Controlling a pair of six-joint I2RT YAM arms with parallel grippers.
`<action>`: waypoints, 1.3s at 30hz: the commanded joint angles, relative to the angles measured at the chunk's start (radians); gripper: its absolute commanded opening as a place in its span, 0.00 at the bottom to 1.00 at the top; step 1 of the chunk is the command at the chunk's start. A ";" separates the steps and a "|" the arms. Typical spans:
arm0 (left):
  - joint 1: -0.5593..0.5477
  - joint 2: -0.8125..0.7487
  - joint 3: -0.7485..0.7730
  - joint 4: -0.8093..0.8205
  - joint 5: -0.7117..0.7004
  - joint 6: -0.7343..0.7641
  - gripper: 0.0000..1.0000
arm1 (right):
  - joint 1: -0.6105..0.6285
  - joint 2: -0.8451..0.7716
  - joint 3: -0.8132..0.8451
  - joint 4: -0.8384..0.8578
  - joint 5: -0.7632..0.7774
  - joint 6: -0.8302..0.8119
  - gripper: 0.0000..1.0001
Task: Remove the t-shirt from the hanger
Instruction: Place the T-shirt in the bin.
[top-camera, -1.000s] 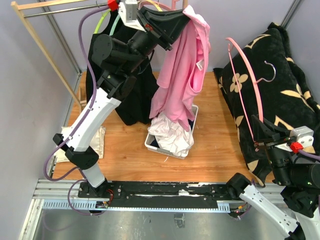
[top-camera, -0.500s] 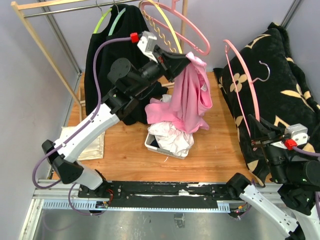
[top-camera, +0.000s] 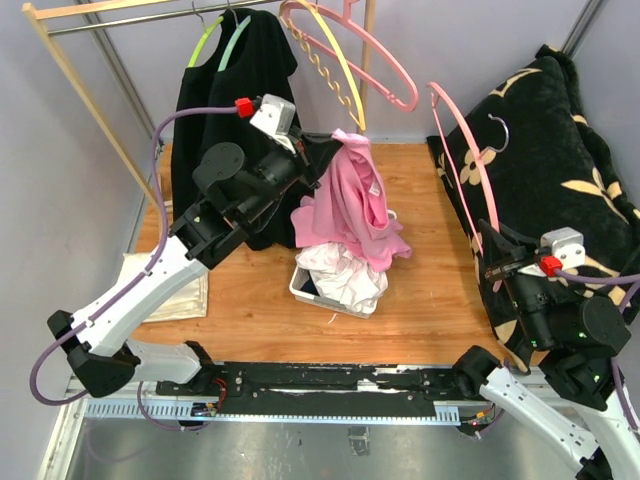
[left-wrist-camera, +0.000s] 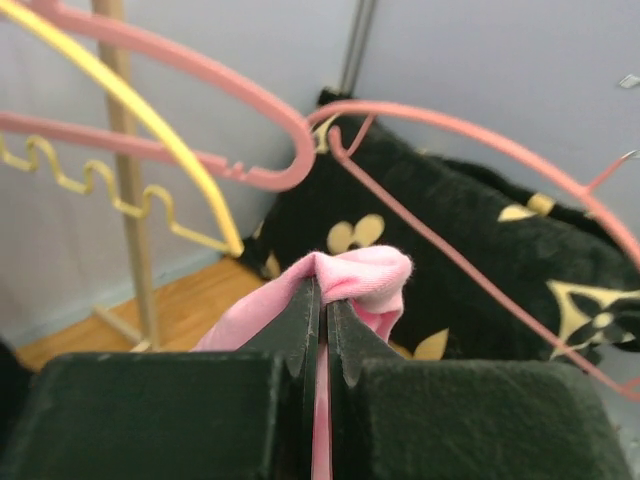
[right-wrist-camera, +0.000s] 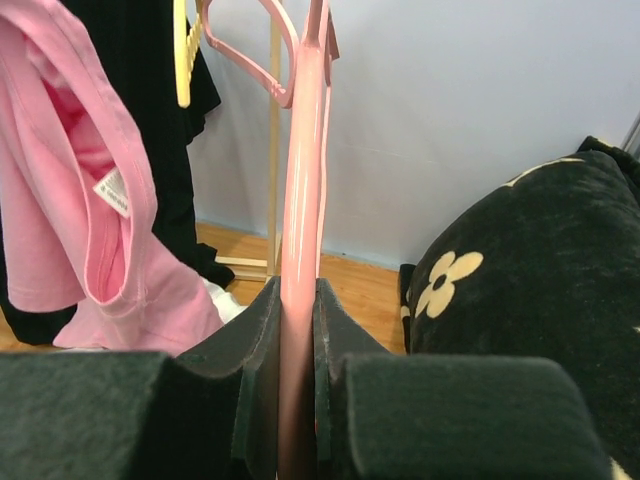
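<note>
The pink t-shirt (top-camera: 355, 200) hangs bunched from my left gripper (top-camera: 335, 148), which is shut on a fold of it (left-wrist-camera: 365, 272) above the white basket (top-camera: 299, 288). Its lower part drapes onto the white clothes in that basket. My left gripper's (left-wrist-camera: 322, 292) jaws pinch the pink cloth tightly. The bare pink hanger (top-camera: 437, 92) stands apart to the right, held upright by my right gripper (top-camera: 492, 258). In the right wrist view the right gripper (right-wrist-camera: 298, 292) is shut on the hanger's bar (right-wrist-camera: 303, 180), with the t-shirt (right-wrist-camera: 90, 220) off to the left.
A wooden rack (top-camera: 90, 110) at the back left carries a black garment (top-camera: 225, 110) on green hangers, plus empty pink and yellow hangers (top-camera: 350, 60). A black floral cushion (top-camera: 560, 170) fills the right side. A folded beige cloth (top-camera: 185, 290) lies at the left.
My left arm has come down and toward the left with the t-shirt, lowering it onto the basket. My right gripper has shifted the hanger slightly left.
</note>
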 joint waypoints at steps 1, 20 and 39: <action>-0.021 0.009 -0.041 -0.129 -0.171 0.094 0.01 | 0.010 0.024 0.001 0.088 -0.019 0.006 0.01; -0.047 0.108 -0.376 0.029 -0.060 0.046 0.00 | 0.010 0.060 -0.016 0.157 -0.020 -0.004 0.01; -0.113 0.402 -0.561 0.226 0.182 -0.134 0.00 | 0.010 0.104 -0.007 0.242 -0.064 -0.014 0.01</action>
